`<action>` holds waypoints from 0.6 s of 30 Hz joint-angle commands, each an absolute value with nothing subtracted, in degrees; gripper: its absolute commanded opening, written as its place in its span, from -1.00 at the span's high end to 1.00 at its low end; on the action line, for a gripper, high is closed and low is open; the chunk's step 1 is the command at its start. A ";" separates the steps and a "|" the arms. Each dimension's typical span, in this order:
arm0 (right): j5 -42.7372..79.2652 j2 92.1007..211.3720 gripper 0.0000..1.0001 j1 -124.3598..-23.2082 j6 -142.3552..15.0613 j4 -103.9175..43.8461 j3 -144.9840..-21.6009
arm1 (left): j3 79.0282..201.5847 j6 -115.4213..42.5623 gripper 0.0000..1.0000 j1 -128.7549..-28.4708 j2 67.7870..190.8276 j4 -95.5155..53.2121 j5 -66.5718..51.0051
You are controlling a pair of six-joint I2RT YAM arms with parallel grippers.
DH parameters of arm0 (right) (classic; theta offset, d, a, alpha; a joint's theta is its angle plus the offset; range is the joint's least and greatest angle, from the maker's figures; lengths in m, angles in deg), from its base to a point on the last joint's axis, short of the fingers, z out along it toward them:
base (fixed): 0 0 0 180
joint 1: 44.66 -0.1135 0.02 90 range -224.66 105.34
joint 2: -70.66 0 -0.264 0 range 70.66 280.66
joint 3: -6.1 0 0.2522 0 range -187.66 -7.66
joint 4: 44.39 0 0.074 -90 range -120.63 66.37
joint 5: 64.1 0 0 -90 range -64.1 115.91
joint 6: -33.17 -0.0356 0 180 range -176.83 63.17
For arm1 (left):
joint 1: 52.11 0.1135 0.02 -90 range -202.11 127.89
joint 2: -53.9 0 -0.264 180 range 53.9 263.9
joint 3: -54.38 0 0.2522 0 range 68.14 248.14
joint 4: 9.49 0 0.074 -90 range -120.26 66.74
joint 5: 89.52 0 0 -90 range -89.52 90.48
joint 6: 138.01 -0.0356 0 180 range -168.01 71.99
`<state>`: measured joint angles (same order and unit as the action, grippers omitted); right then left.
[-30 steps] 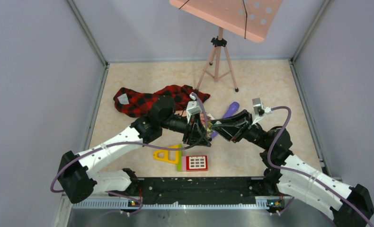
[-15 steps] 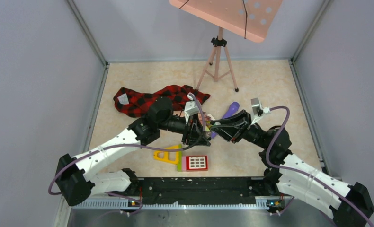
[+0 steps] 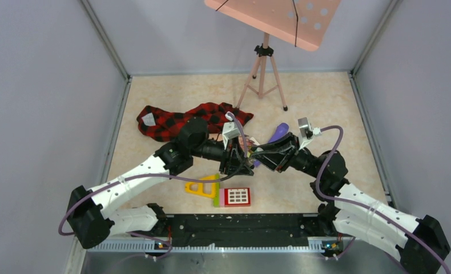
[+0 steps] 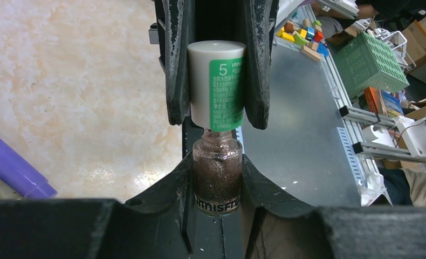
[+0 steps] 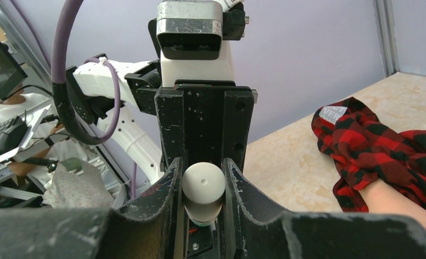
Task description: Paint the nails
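Observation:
A small glass bottle (image 4: 217, 181) of dark glittery polish is clamped by its body in my left gripper (image 4: 217, 162), which is shut on it. Its white cap (image 4: 217, 81) with a green label is pinched from the other side by my right gripper (image 5: 201, 165), shut on the cap (image 5: 203, 186). In the top view the two grippers, left (image 3: 238, 157) and right (image 3: 257, 153), meet tip to tip above the table's middle. A flesh-coloured forearm (image 5: 397, 200) emerges from the red-and-black plaid sleeve (image 5: 383, 143). The nails are hidden beneath the grippers.
The plaid sleeve (image 3: 174, 123) lies at the left behind my left arm. A purple stick (image 3: 278, 133) lies beyond the right gripper. A yellow toy (image 3: 202, 188) and a red block (image 3: 237, 196) sit near the front. A pink tripod (image 3: 262, 68) stands at the back.
My right arm has edged a little left toward the left gripper, and the left arm has shifted slightly. Both grips on bottle and cap are unchanged.

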<state>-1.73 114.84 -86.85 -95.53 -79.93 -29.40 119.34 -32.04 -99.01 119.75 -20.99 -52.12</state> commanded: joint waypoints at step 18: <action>9.63 118.71 1.00 -97.56 -86.99 -71.92 -33.48 | 116.78 -34.34 1.00 -99.13 112.07 -16.12 -44.08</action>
<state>7.27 116.89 -95.09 -88.78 -74.07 -32.17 116.67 -33.16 -98.90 114.65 -21.58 -46.61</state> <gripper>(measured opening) 0.233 0.338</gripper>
